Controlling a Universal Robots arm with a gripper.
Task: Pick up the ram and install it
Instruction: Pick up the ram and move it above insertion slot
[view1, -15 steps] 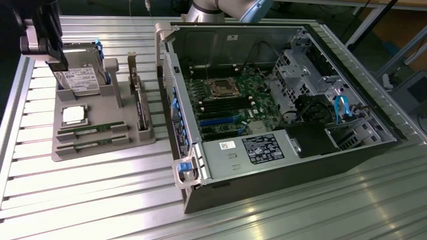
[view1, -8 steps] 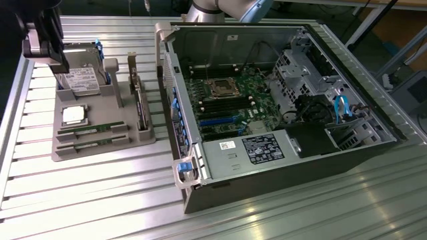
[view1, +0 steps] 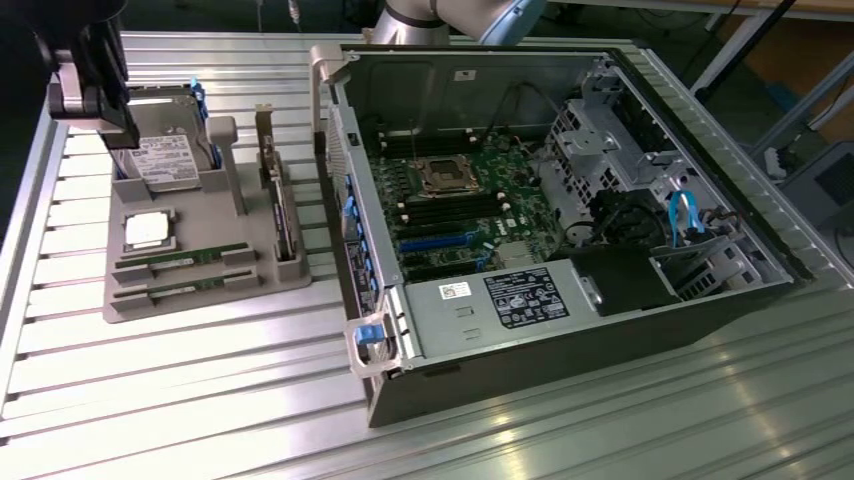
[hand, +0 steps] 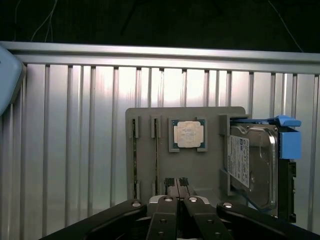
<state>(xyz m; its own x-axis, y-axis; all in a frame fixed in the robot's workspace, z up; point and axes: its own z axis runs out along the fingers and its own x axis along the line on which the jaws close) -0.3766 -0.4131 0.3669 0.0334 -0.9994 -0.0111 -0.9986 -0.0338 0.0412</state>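
Two rams lie in slots of the grey holder tray (view1: 200, 300): one ram (view1: 180, 261) and a second ram (view1: 180, 290), thin green sticks side by side at the tray's near end. The wrist view shows them edge-on, one ram (hand: 134, 160) next to the other ram (hand: 156, 160). My gripper (view1: 120, 125) hangs above the tray's far end, over the hard drive (view1: 167, 158), well clear of both sticks. Its fingertips (hand: 171, 183) are pressed together, so the gripper (hand: 176, 183) is shut with nothing in it.
The tray also carries a square silver CPU (view1: 147, 230) and an upright expansion card (view1: 280, 225). On the exterior view's right stands the open computer case (view1: 694, 310), with its motherboard (view1: 461, 215) and dark memory slots (view1: 427, 208). Ribbed aluminium table (view1: 200, 400) lies all around.
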